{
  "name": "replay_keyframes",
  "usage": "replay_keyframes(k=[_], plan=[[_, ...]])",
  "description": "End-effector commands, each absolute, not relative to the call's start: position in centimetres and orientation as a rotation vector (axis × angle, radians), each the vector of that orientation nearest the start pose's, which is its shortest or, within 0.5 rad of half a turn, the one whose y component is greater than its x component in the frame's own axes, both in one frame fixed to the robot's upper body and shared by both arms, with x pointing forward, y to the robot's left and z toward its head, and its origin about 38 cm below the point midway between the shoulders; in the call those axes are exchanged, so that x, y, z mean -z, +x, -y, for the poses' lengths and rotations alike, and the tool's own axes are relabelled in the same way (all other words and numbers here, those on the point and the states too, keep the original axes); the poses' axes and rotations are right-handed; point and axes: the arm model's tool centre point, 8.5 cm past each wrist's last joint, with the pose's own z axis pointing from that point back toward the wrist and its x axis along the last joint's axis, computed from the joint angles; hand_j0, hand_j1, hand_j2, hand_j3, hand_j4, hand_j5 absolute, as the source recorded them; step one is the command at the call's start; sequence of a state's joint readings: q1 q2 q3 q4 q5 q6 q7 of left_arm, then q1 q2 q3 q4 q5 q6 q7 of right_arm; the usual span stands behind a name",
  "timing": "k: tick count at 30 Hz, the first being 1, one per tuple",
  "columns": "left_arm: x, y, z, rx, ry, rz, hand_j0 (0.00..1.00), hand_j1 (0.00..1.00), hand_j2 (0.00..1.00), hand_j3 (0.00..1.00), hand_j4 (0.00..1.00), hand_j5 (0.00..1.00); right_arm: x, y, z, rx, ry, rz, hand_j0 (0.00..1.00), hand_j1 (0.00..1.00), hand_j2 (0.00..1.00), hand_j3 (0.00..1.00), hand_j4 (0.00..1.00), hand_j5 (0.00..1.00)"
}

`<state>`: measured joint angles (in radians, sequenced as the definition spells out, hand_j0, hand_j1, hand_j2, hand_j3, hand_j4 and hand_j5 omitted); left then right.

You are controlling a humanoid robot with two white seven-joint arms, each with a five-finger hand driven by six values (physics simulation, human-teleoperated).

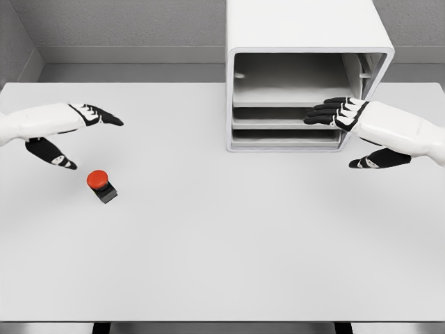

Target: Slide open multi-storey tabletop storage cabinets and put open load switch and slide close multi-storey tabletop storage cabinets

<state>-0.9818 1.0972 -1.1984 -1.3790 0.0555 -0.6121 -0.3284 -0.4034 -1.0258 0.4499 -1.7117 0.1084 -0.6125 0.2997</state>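
A white multi-storey cabinet (306, 76) stands at the back of the table, right of centre, its front showing stacked shelves or drawers. The load switch (101, 184), a red round button on a small dark base, lies on the table at the left. My left hand (87, 136) hovers just above and left of the switch, open, fingers spread, thumb pointing down toward it. My right hand (348, 129) is open in front of the cabinet's lower right side, its fingertips (316, 115) reaching over the middle shelf front.
The white table (229, 236) spreads wide in front of the cabinet. Grey walls stand behind, and the table's front edge runs along the bottom of the view.
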Motion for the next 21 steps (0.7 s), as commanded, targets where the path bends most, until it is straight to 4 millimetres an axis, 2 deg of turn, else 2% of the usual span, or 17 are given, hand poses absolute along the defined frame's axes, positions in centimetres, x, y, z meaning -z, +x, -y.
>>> replay_keyframes(k=[1, 4, 9, 11, 12, 15, 18, 20, 21], plan=[[-23.5, 42.4, -37.4, 1.911, 0.21, 1.329, 1.0, 1.0, 1.0, 1.0, 1.0, 1.0, -26.7, 37.1, 32.1, -1.822, -0.301, 1.801, 1.0, 1.0, 1.0, 1.0, 1.0, 1.0], [-23.6, 41.8, -38.3, 1.902, 0.215, 1.308, 1.0, 1.0, 1.0, 1.0, 1.0, 1.0, -27.2, 37.4, 31.9, -1.815, -0.309, 1.824, 1.0, 1.0, 1.0, 1.0, 1.0, 1.0], [-22.6, 41.5, -38.2, 1.903, 0.192, 1.296, 1.0, 1.0, 1.0, 1.0, 1.0, 1.0, -26.7, 38.6, 31.8, -1.802, -0.306, 1.809, 1.0, 1.0, 1.0, 1.0, 1.0, 1.0], [-21.3, 41.1, -37.9, 1.899, 0.162, 1.286, 1.0, 1.0, 1.0, 1.0, 1.0, 1.0, -26.5, 39.1, 32.1, -1.793, -0.313, 1.796, 1.0, 1.0, 1.0, 1.0, 1.0, 1.0], [-21.0, 41.1, -37.5, 1.9, 0.149, 1.288, 1.0, 1.0, 1.0, 1.0, 1.0, 1.0, -25.8, 39.5, 32.0, -1.795, -0.292, 1.77, 1.0, 1.0, 1.0, 1.0, 1.0, 1.0], [-19.7, 41.2, -35.7, 1.904, 0.096, 1.312, 1.0, 1.0, 1.0, 1.0, 1.0, 1.0, -25.9, 39.1, 30.4, -1.836, -0.259, 1.792, 1.0, 1.0, 1.0, 1.0, 1.0, 1.0], [-19.8, 41.3, -35.5, 1.904, 0.093, 1.32, 1.0, 1.0, 1.0, 1.0, 1.0, 1.0, -26.4, 38.9, 29.2, -1.845, -0.242, 1.835, 1.0, 1.0, 1.0, 1.0, 1.0, 1.0], [-19.5, 41.4, -34.8, 1.908, 0.08, 1.331, 1.0, 1.0, 1.0, 1.0, 1.0, 1.0, -25.4, 39.0, 27.3, -1.851, -0.177, 1.852, 1.0, 1.0, 1.0, 1.0, 1.0, 1.0], [-19.4, 41.5, -34.5, 1.911, 0.072, 1.335, 1.0, 1.0, 1.0, 1.0, 1.0, 1.0, -25.5, 39.1, 27.1, -1.848, -0.174, 1.859, 1.0, 1.0, 1.0, 1.0, 1.0, 1.0]])
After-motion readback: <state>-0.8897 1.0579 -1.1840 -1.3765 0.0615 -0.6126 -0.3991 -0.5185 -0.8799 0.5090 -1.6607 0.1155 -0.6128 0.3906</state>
